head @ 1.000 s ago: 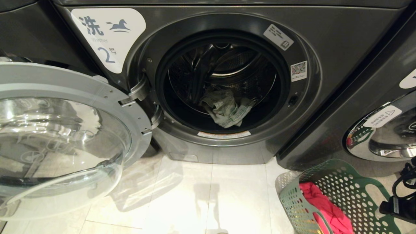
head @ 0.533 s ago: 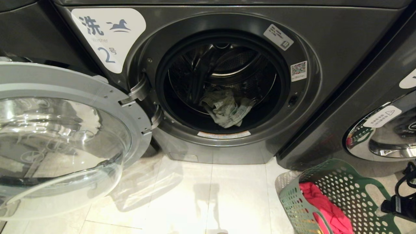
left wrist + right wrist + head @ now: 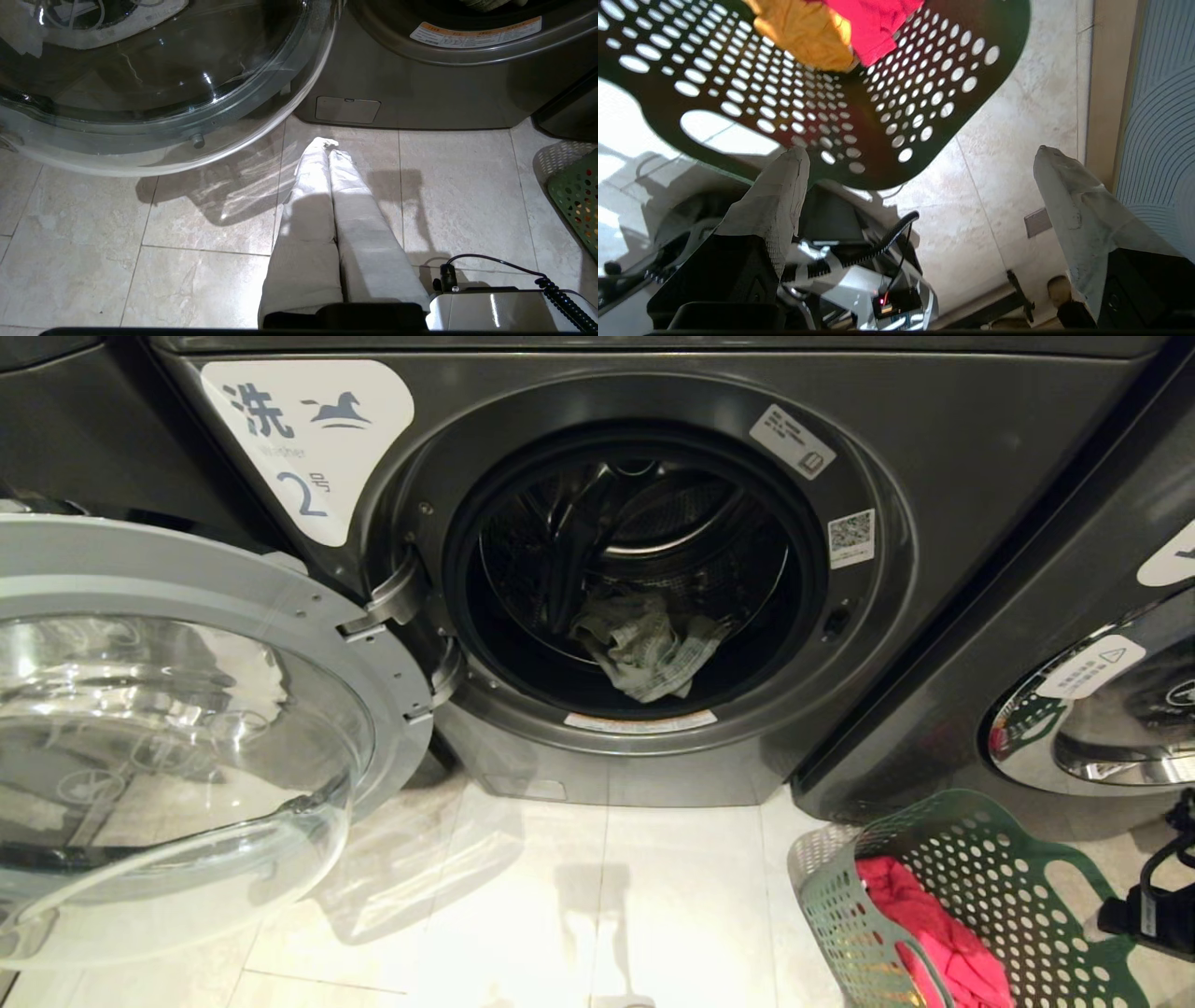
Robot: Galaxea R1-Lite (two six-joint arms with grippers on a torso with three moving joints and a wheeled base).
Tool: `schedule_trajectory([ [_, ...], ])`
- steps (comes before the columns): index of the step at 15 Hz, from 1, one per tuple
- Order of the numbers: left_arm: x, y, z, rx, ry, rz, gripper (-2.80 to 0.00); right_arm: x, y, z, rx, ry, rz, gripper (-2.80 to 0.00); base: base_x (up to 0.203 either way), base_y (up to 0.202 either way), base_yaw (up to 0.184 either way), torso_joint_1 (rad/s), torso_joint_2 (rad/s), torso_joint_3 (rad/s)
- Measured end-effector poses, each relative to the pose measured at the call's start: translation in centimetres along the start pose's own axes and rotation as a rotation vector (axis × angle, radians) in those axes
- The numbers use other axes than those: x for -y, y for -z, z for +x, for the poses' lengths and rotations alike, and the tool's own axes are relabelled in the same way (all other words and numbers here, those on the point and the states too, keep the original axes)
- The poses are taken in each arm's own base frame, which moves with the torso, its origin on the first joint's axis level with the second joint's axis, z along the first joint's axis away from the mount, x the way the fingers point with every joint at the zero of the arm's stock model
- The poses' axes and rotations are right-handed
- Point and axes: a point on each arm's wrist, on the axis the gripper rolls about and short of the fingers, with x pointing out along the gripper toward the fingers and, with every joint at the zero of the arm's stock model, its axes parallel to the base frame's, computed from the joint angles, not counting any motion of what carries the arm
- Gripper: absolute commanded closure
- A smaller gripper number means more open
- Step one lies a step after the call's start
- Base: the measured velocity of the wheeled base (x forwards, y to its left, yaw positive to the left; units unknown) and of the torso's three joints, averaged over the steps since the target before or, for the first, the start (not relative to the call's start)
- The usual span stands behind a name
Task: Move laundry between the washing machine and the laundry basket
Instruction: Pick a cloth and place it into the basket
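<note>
Two machines and a basket crowd this corner, and most of the risk comes from how tightly they sit. Largest is the washing machine, the dark grey front-loader labelled 2, filling the far side of the head view; its glass door swings wide open to the left and juts toward the near side, so an arm or the base drifting left could knock it. The neighbouring washer stands just right of it, and its chrome door reflects green and red, which could be mistaken for real laundry. Down at the near right on the tiled floor sits the green laundry basket, holding a red garment and, in the right wrist view, a yellow garment beside it. In the drum lies a crumpled pale checked cloth, just behind the lip, where it could snag on the door seal if dragged out low. The right gripper hangs just outside the basket's perforated wall with its jaws spread wide and nothing between them; coming in from here, a fingertip could catch a hole or a handle slot and tip the light basket. The left gripper points at the floor below the door, pressed closed and empty.
</note>
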Motion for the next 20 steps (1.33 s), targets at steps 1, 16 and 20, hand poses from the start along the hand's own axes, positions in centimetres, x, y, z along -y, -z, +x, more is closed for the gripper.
schedule_trajectory([
  [1, 0.0, 0.0, 0.0, 0.000, 0.000, 0.000, 0.00, -0.1, 0.1, 0.0, -0.001, -0.001, -0.006, -2.80, -0.002, 0.003, -0.106, 0.010, 0.00, 0.000],
  [16, 0.0, 0.0, 0.0, 0.000, -0.001, 0.000, 0.00, -0.2, 0.1, 0.2, 0.072, -0.045, -0.071, -2.80, 0.000, 0.006, -0.138, 0.002, 0.00, 0.003],
  [20, 0.0, 0.0, 0.0, 0.000, -0.002, -0.008, 0.00, -0.3, 1.7, -0.4, 0.120, -0.172, -0.206, -2.80, 0.000, 0.000, 0.000, 0.000, 0.00, 0.000],
])
